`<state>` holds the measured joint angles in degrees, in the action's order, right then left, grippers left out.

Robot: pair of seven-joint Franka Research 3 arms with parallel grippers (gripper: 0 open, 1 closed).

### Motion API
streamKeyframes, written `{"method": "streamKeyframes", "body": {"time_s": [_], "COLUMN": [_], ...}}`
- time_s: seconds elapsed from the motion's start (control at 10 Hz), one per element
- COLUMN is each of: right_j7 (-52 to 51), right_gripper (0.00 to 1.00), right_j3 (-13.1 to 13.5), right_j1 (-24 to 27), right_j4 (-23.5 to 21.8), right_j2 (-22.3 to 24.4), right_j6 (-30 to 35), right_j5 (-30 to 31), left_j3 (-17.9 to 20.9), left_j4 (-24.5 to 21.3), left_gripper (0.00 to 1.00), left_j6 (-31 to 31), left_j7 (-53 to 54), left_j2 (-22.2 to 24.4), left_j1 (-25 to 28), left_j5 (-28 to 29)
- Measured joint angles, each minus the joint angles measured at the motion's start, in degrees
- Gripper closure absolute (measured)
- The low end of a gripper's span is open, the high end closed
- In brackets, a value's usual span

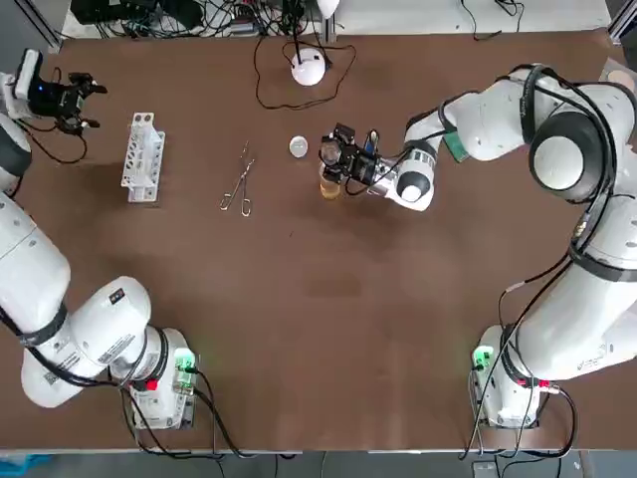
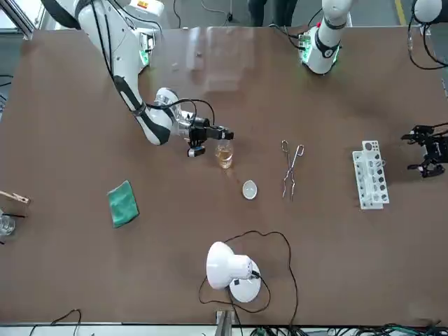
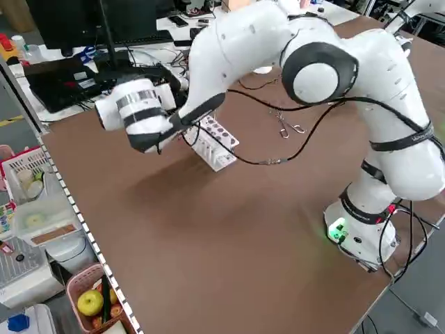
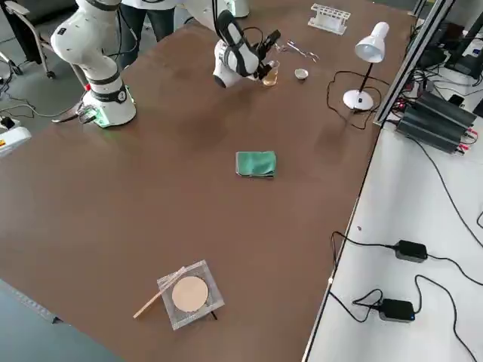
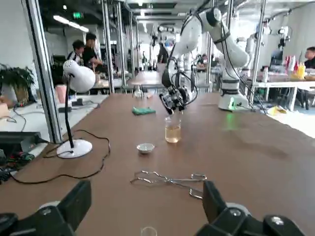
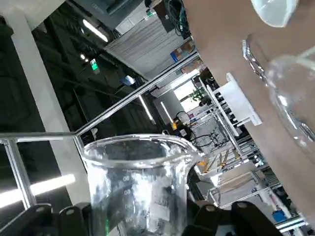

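Near the table's (image 1: 328, 329) middle, toward the far edge: right gripper (image 1: 334, 157), clamped on an empty glass beaker (image 6: 140, 182) and hanging tilted just above a beaker of amber liquid (image 1: 330, 187). Just beside these, toward the robot's left, a small white dish (image 1: 299, 146); farther left, metal tongs (image 1: 239, 185), then a white test-tube rack (image 1: 142, 157). Beyond the dish, a white desk lamp (image 1: 309, 68) with its cord looped over the tabletop. At the far left corner, near the rack: left gripper (image 1: 86, 103), moving, fingers spread wide apart.

From overhead, held beaker mostly hidden by the gripper's black body; shown plainly only in the right wrist view, printed marks on its wall. Green cloth (image 2: 122, 203) half covered by the right arm from overhead, plain in the front view, well apart from both beakers. Shown whole only in the right side view: a clear square dish (image 4: 189, 294) holding a tan disc, a wooden stick (image 4: 155, 299) touching it, near the table's right-hand end. In the left wrist view, a low look across tongs and dish to the amber beaker, with people standing in the room behind
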<state>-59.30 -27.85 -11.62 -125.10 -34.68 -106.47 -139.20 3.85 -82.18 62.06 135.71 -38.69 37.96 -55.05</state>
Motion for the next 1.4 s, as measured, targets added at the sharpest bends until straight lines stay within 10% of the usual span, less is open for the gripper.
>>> {"method": "streamKeyframes", "body": {"time_s": [0.7, 1.4], "right_j7": [-27.0, -36.9], "right_gripper": [0.62, 0.62], "right_j3": [-0.2, -0.5], "right_j1": [-0.5, -2.3], "right_j4": [-0.1, -1.8], "right_j2": [0.7, 4.5], "right_j6": [-3.4, -7.6], "right_j5": [0.8, 1.0], "left_j3": [-0.5, -0.5], "left_j4": [-8.7, -10.5], "left_gripper": [0.0, 0.0], "left_j6": [28.2, 39.5], "left_j7": [-30.4, -77.8], "left_j2": [22.1, 27.8], "left_j1": [-20.0, -36.2], "left_j5": [11.2, 31.3]}}
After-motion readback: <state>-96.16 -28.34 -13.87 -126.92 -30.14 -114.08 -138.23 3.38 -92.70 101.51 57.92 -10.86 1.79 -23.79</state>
